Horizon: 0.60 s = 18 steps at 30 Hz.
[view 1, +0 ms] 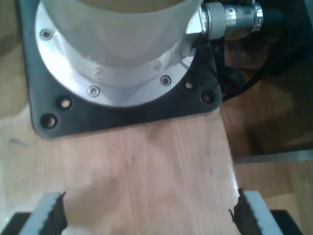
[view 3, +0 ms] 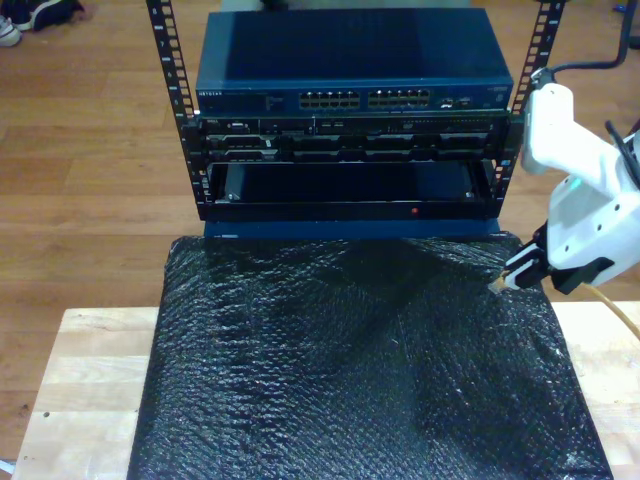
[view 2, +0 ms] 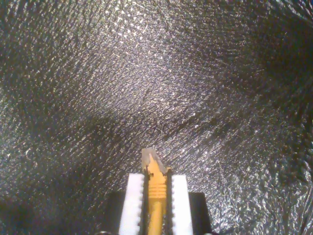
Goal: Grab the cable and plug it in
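Across the room's wooden plank floor, a pale wooden surface sits in the foreground of the exterior view, and most of it lies under a large black textured sheet whose bumpy face glints in the light. Behind the sheet stands a dark equipment rack with perforated upright rails, and at its top rests a blue network switch with two blocks of ports on its front; small pale lettering at the front's left end in the exterior view appears to read NETGEAR, though it is tiny. Lower rack units hold further dark panels, too dim to read. At the exterior view's right a white arm reaches down to the sheet's edge. My second gripper has its white ridged jaws clenched on the cable, the yellow-orange line running between them with its clear plug poking out ahead, over the sheet. My first gripper has its jaws released and spread wide over bare wood, facing a round silver arm base bolted to a black plate.
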Each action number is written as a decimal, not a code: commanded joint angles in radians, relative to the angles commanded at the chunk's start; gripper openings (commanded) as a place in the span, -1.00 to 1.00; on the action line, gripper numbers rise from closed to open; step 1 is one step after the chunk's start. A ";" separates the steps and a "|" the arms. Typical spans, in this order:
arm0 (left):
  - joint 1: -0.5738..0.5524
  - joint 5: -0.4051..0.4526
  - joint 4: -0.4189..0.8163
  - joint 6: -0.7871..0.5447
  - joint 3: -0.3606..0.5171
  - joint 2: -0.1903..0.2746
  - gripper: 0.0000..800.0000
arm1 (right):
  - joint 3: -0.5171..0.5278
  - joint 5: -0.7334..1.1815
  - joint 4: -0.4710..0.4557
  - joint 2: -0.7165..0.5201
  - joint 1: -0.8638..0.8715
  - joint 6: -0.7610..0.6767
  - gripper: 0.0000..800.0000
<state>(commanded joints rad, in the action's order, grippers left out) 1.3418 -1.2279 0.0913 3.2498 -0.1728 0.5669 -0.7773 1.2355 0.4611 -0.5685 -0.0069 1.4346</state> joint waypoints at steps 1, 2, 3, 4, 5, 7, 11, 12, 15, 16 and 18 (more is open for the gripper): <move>0.002 0.028 -0.002 -0.008 0.015 -0.002 1.00 | 0.002 -0.002 0.000 -0.002 0.000 0.000 -1.00; 0.002 0.052 -0.002 -0.014 0.029 -0.002 1.00 | 0.006 -0.006 0.000 -0.003 0.000 0.000 -1.00; 0.002 0.072 -0.002 -0.014 0.041 -0.003 1.00 | 0.014 -0.008 0.000 -0.005 0.000 -0.002 -1.00; 0.002 0.098 -0.002 -0.014 0.058 -0.008 1.00 | 0.020 -0.009 0.002 -0.008 0.000 -0.002 -1.00; 0.002 0.123 -0.003 -0.015 0.075 -0.015 1.00 | 0.023 -0.011 0.003 -0.012 0.000 -0.003 -1.00; 0.002 0.147 -0.006 -0.012 0.083 -0.032 1.00 | 0.021 -0.012 0.008 -0.015 -0.003 -0.005 -1.00; 0.014 0.146 -0.008 -0.014 0.078 -0.037 1.00 | 0.008 -0.025 0.011 -0.008 -0.011 -0.012 -1.00; 0.014 0.144 -0.008 -0.014 0.077 -0.037 1.00 | 0.011 -0.032 0.011 -0.008 -0.012 -0.014 -1.00; 0.014 0.144 -0.008 -0.014 0.077 -0.038 1.00 | 0.028 -0.046 0.009 0.009 -0.014 -0.011 -1.00; 0.014 0.144 -0.008 -0.014 0.077 -0.038 1.00 | 0.035 -0.052 0.009 0.012 -0.014 -0.011 -1.00; 0.014 0.144 -0.008 -0.014 0.077 -0.038 1.00 | 0.054 -0.078 0.009 0.012 -0.014 -0.009 -1.00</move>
<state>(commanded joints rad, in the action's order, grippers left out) 1.3556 -1.0836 0.0836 3.2360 -0.0961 0.5286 -0.7236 1.1573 0.4703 -0.5562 -0.0207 1.4254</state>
